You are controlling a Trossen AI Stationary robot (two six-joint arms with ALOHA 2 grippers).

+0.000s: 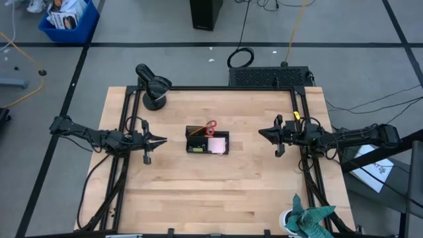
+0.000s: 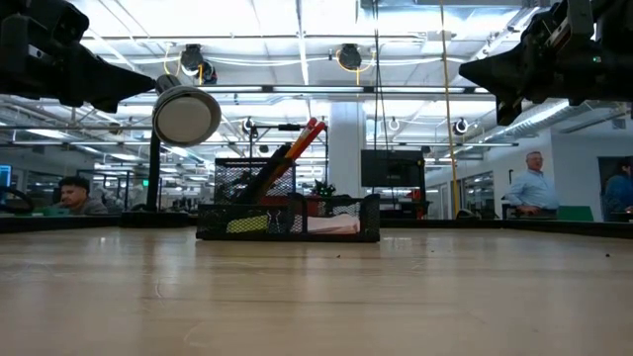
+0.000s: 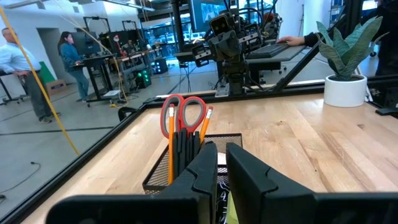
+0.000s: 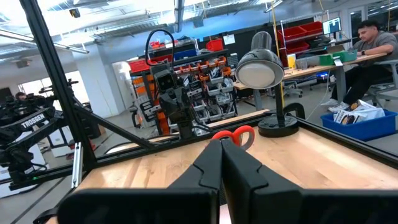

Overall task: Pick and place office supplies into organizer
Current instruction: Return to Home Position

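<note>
The left gripper (image 1: 158, 140) hung above the bench (image 1: 198, 198) on its left side, fingers brought nearly together and gripping nothing. The right gripper (image 1: 264, 133) hung opposite on the right side, fingers closed and likewise empty. Both pointed inward at the organizer (image 1: 229, 143) and stood well apart from it. With nothing loose showing on the wood, the homing step seemed to call mainly for a clean retreat. Each arm would do well to pull away along its own side, at height and with fingers closed. Neither should swing across the middle, where tall items stuck up above the low walls. The organizer itself sat near the bench's centre, a small black mesh tray with dividers. The pink sticky-note pad (image 1: 217, 144) lay flat in the compartment on the right arm's side. In the other part the red-handled scissors (image 3: 183, 112) stood leaning with their loops upward, the orange pencil (image 3: 206, 121) and thin black pens (image 3: 180, 146) beside them. A yellowish piece (image 2: 245, 224) showed low through the mesh. Farther off, a black dome-headed lamp (image 1: 153, 86) stood at the back edge, and a potted plant (image 3: 344, 74) occupied a front corner.
</note>
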